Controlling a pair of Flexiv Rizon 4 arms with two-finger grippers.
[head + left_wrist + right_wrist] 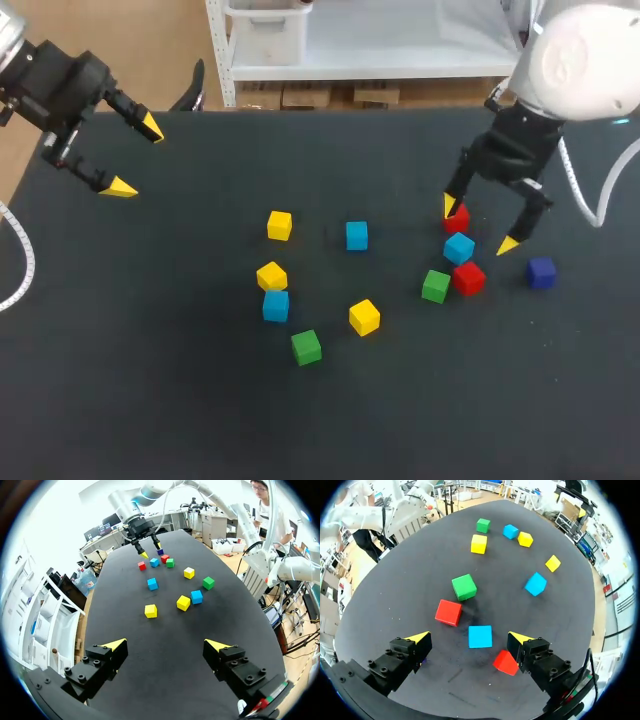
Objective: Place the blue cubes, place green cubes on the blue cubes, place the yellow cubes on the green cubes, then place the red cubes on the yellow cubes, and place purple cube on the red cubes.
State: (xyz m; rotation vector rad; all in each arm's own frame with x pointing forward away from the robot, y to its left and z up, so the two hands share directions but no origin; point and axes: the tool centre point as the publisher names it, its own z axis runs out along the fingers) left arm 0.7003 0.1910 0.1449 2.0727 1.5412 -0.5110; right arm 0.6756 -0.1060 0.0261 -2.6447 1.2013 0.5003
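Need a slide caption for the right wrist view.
Open right gripper, blue cube between its fingers, red cube beside one.

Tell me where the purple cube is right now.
In the head view the purple cube sits on the right side of the table, just right of a red cube and just outside the open right tool.
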